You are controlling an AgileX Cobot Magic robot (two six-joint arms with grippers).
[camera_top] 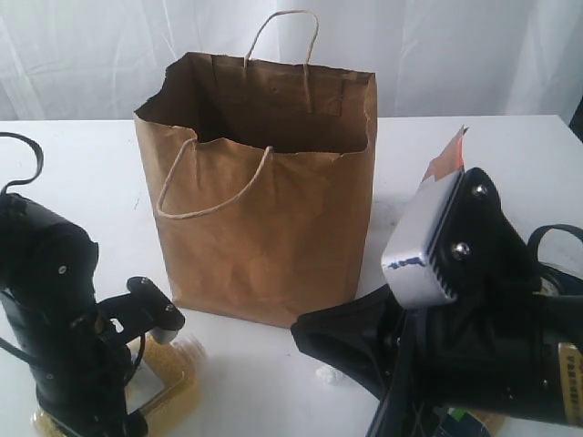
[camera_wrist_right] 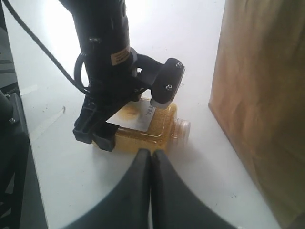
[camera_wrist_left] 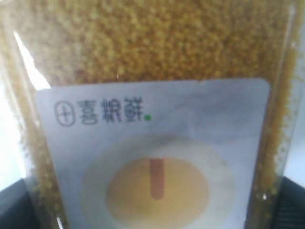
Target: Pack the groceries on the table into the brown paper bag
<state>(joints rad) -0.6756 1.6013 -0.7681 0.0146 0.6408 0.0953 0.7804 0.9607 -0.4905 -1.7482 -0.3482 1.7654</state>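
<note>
**Inspector A:** What is obscured?

**Inspector B:** Near left, the left gripper (camera_wrist_right: 131, 121) covers much of the white-capped yellow-grain bottle (camera_wrist_right: 143, 136), which lies on its side on the table (camera_top: 73, 164). The jaws are spread either side of it; contact cannot be determined. At centre, the brown paper bag (camera_top: 264, 228) has a dark interior, contents not visible. At right, only a corner of the brown-orange pouch (camera_top: 448, 157) shows behind the arm.

**Inspector A:** Surface, room?

**Inspector B:** White tabletop, white curtain (camera_top: 91, 55) behind.

**Inspector A:** Materials?

**Inspector B:** The bottle is clear and squarish, with granular fill and a white label. The bag is creased kraft, upright, with twisted loop handles. The right gripper (camera_wrist_right: 151, 160) has smooth black fingers pressed together, empty.
</note>
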